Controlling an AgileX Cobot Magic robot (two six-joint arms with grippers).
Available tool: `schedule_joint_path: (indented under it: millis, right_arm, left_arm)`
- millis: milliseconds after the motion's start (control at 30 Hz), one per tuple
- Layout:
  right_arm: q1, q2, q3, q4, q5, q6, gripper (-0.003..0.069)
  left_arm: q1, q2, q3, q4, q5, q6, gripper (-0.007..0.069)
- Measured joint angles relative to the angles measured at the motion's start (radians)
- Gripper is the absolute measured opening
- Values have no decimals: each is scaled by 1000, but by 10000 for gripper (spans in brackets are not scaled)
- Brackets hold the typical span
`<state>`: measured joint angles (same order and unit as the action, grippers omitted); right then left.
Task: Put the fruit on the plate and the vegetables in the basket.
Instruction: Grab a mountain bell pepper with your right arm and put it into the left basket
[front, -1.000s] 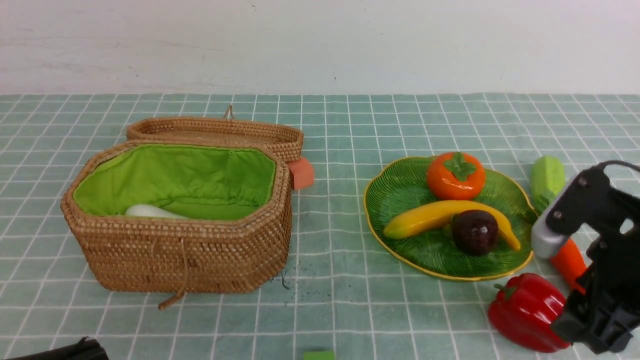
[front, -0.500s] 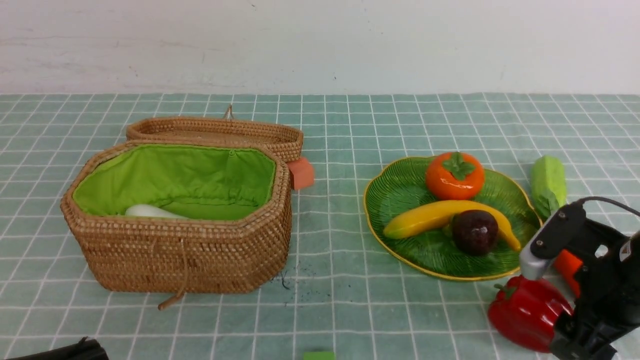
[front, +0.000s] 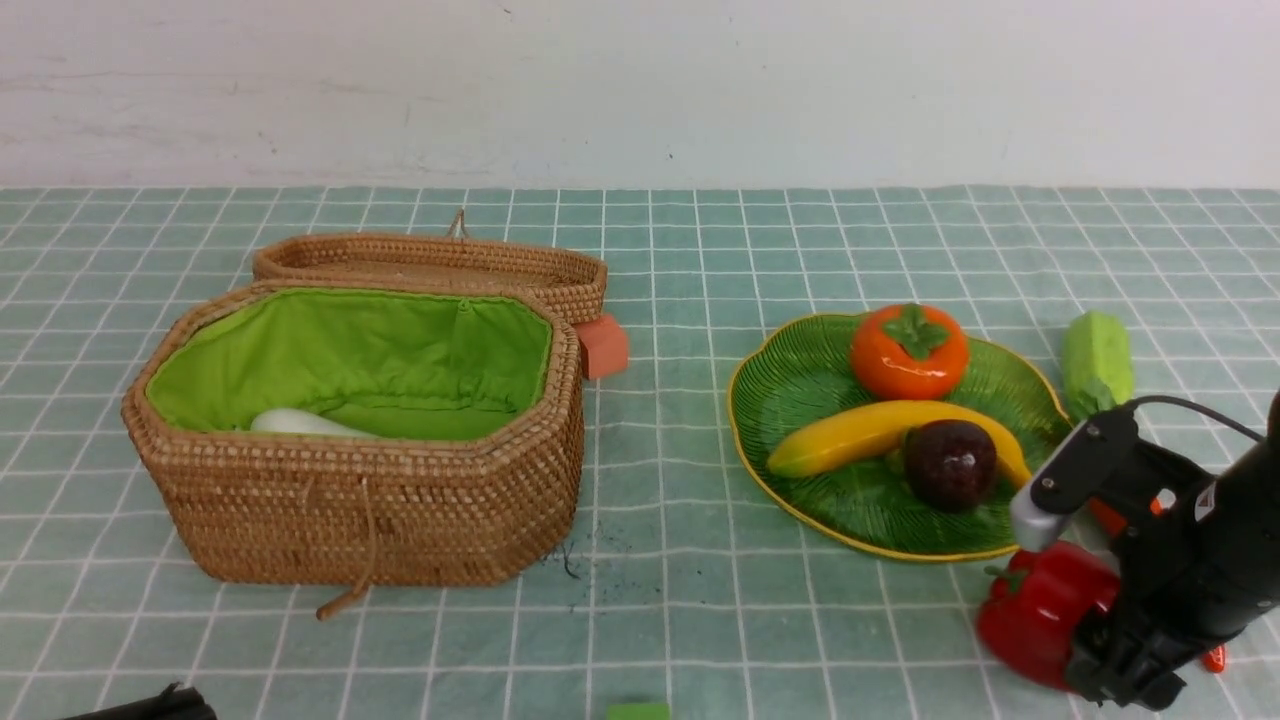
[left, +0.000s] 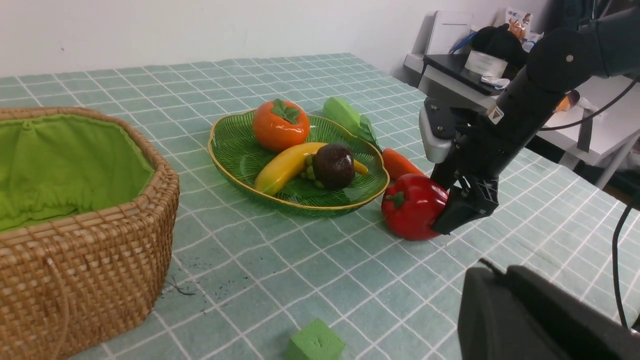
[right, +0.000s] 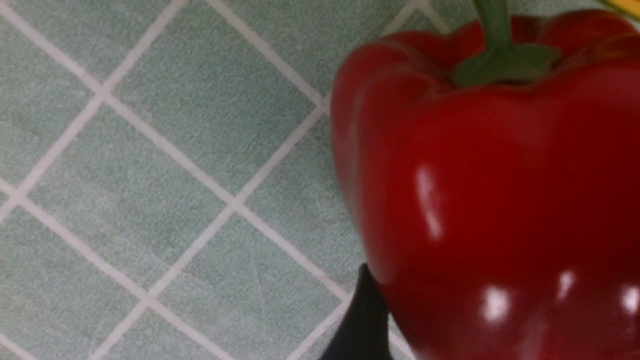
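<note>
The right claw (left: 457, 215) is down at the near right of the tabletop (front: 680, 600), against the red bell pepper (front: 1040, 620), which lies on the checked cloth just in front of the plate (front: 800, 380). One dark finger (right: 362, 320) sits against the pepper's side. The claw stands wide open, but I cannot tell whether it has a grip.

On the plate lie the banana (front: 860, 430), the mangosteen (front: 950, 463) touching it on the near side, and the persimmon (front: 908, 352) at the far edge. The light green vegetable (front: 1096, 358) lies just right of the plate, and the carrot (left: 400, 164) lies on the cloth between it and the pepper.

Well to the left stands the basket (front: 380, 510), its lid (front: 430, 262) thrown back behind it. The white radish (front: 300, 422) rests inside on the green lining. A small orange block (front: 603, 346) sits by the lid's right end, and a green block (left: 315, 344) lies at the near edge.

Of the left claw (left: 500, 300) I see only a dark mass low at the near left, but it is shut and empty.
</note>
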<state>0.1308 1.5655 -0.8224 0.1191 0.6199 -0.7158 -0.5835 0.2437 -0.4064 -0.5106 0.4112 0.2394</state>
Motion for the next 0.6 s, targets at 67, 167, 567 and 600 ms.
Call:
schedule_joint_path:
  millis: [67,167,567,600]
  right_arm:
    - [0,0,0,0,-2,-12,586]
    - [0,0,0,0,-2,-15,558]
    - [0,0,-19,3,127,10,495]
    - [0,0,-21,3,127,13,495]
  left_arm:
    - [0,0,0,0,2,0,24]
    - [0,0,0,0,2,0,24]
    - [0,0,0,0,4,0,24]
    - [0,0,0,0,4,0,24]
